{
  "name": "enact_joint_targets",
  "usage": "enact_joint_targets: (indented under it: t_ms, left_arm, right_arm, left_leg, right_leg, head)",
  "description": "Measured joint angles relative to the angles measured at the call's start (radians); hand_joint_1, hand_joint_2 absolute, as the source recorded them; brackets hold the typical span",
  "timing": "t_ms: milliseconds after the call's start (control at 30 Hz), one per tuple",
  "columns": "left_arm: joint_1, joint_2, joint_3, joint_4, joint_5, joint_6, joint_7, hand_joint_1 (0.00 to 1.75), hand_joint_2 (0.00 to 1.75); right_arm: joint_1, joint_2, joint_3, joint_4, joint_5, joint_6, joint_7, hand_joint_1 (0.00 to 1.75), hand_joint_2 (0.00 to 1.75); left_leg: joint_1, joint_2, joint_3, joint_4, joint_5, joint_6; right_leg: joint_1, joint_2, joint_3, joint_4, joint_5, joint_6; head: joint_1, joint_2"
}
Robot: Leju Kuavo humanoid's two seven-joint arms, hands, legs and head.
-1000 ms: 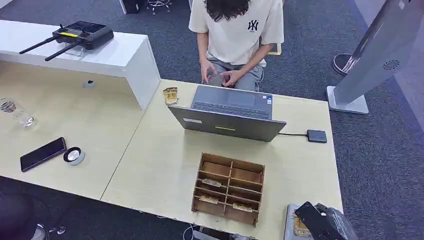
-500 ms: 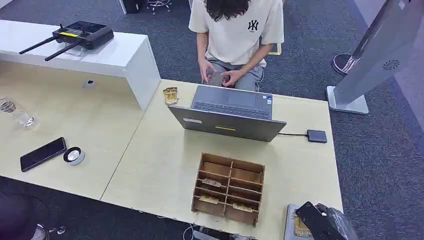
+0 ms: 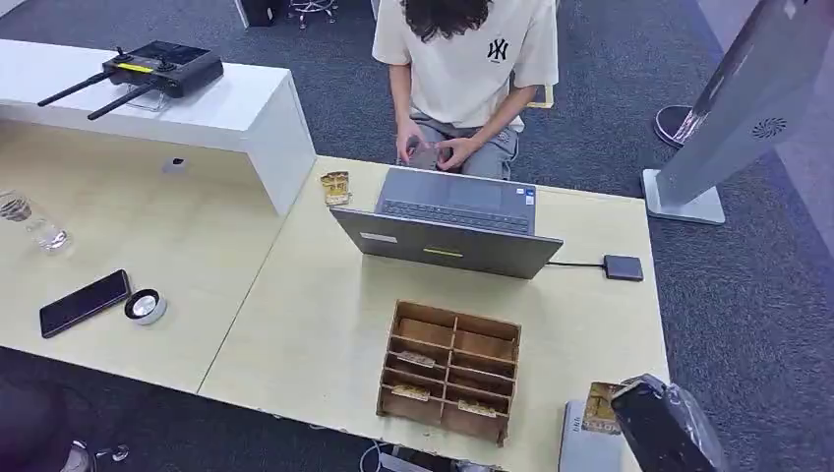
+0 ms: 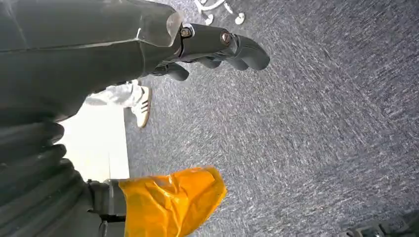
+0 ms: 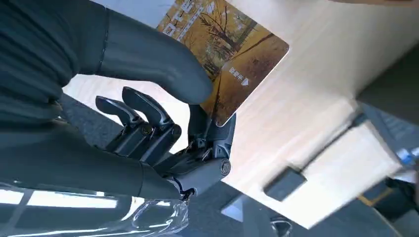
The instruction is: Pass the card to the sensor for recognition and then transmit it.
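While my right hand [image 5: 163,123] pinched the autumn-printed yellow plastic card [image 5: 225,59] by one edge, a loose grip could have dropped it short of the black sensor box [image 3: 623,266].

1. Right hand [image 3: 667,433]: cut off by the head view's frame edge at 5 o'clock, fingers hidden under its dark cover.
2. Card [image 5: 225,52]: thumb covers part of the face, one corner runs off frame; printed text too small to read.
3. Grey pad [image 3: 586,447]: cropped by the frame edge, partly under card and hand.
4. Cards in wooden organizer [image 3: 449,371]: too small to make out.
5. Person [image 3: 462,59]: head cropped at 12 o'clock; small dark object in their hands, possibly a phone.
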State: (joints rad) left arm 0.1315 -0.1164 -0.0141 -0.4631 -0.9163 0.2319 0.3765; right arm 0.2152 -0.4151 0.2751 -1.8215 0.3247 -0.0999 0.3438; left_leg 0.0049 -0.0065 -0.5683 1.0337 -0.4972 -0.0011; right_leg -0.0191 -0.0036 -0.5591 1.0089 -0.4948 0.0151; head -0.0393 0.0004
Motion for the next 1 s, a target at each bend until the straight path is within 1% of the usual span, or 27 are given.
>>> enact_joint_targets:
  t_ms: [267, 533, 633, 767, 1000]
  left_arm:
    - [0.0, -0.009, 0.031, 0.006, -0.013, -0.001, -0.015, 0.0, 1.75]
    - [0.0, -0.019, 0.074, 0.006, -0.036, -0.01, -0.034, 0.0, 1.75]
    - [0.0, -0.019, 0.083, 0.006, -0.041, -0.01, -0.04, 0.0, 1.75]
    - [0.0, -0.021, 0.097, 0.006, -0.042, -0.01, -0.043, 0.0, 1.75]
    - [-0.01, -0.024, 0.116, 0.034, -0.073, -0.008, -0.077, 0.0, 1.75]
  right_arm:
    - [0.001, 0.042, -0.036, -0.097, -0.054, -0.035, -0.087, 1.75, 1.75]
    - [0.005, 0.071, -0.051, -0.182, -0.126, -0.047, -0.177, 1.75, 1.75]
    - [0.016, 0.073, -0.051, -0.209, -0.163, -0.039, -0.203, 1.75, 1.75]
    - [0.022, 0.073, -0.052, -0.229, -0.184, -0.031, -0.216, 1.75, 1.75]
    - [0.048, 0.07, -0.047, -0.267, -0.329, 0.03, -0.315, 1.75, 1.75]
  left_leg:
    - [0.0, 0.0, 0.0, 0.0, 0.0, 0.0]
    - [0.0, 0.0, 0.0, 0.0, 0.0, 0.0]
    - [0.0, 0.0, 0.0, 0.0, 0.0, 0.0]
    - [0.0, 0.0, 0.0, 0.0, 0.0, 0.0]
    - [0.0, 0.0, 0.0, 0.0, 0.0, 0.0]
  right_leg:
    - [0.0, 0.0, 0.0, 0.0, 0.0, 0.0]
    - [0.0, 0.0, 0.0, 0.0, 0.0, 0.0]
    - [0.0, 0.0, 0.0, 0.0, 0.0, 0.0]
    - [0.0, 0.0, 0.0, 0.0, 0.0, 0.0]
    - [0.0, 0.0, 0.0, 0.0, 0.0, 0.0]
  head:
    - [0.0, 0.0]
    - [0.0, 0.0]
    - [0.0, 0.0]
    - [0.0, 0.0]
    - [0.0, 0.0]
